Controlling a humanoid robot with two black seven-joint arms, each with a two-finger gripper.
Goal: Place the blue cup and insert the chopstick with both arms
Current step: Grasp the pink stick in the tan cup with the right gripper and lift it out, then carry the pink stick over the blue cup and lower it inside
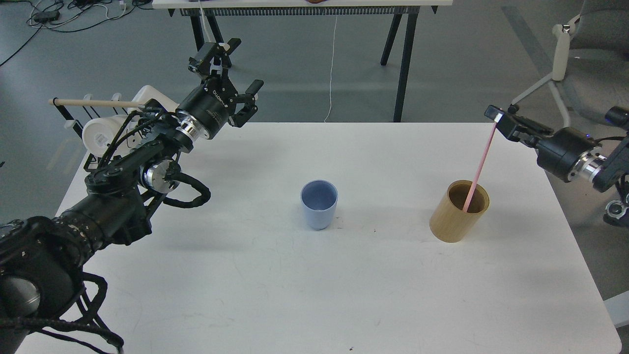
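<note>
Right gripper (497, 118) sits over the desk's (245, 275) right rear edge, clamped on the top end of the chopstick (482, 162); the stick slants down, lower end inside the tan wooden cup (459, 211) near the right edge. Left gripper (231, 69) hangs past the left rear corner, fingers spread, holding nothing. Blue cup (319, 204) stands upright mid-desk, well apart from both grippers.

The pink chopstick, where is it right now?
In the head view the chopstick is on the right, its lower end inside the wooden cup and its top at the right gripper, which looks closed on it. The blue cup stands apart, mid-table.
</note>
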